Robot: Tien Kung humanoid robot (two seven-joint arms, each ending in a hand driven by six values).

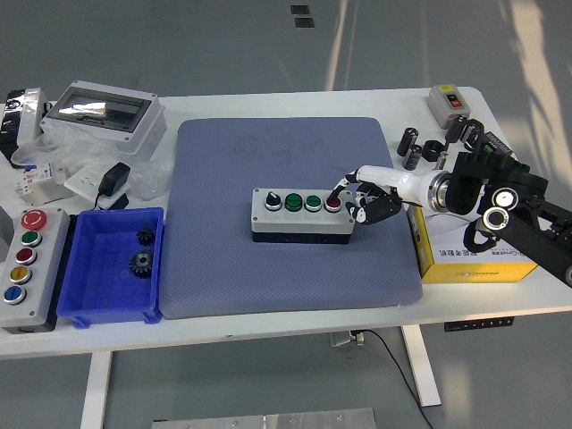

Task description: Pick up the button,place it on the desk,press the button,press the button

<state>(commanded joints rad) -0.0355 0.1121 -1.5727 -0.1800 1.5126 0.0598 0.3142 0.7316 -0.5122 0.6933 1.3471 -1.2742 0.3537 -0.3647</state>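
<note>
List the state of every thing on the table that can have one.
button box: flat on the blue mat, buttons up.
right hand: fingers curled, one fingertip at the box's red button.
blue bin: open, holds two gears.
clear-lid enclosure: lid closed.

A white bench (268, 96) with rounded corners stands on a smooth grey floor (179, 40). Two white legs show beneath its near edge, the left leg (96, 393) at the lower left and the right leg (420, 362) toward the lower right. A black cable (389, 362) trails down from under the bench between them. Pale streaks of light (338, 40) fall slantwise across the floor beyond the far edge, with a broader bright patch at the upper right. Two small dark floor plates (302, 15) sit near the top of the view. A grey metal plate (264, 418) lies on the floor at the bottom edge.
</note>
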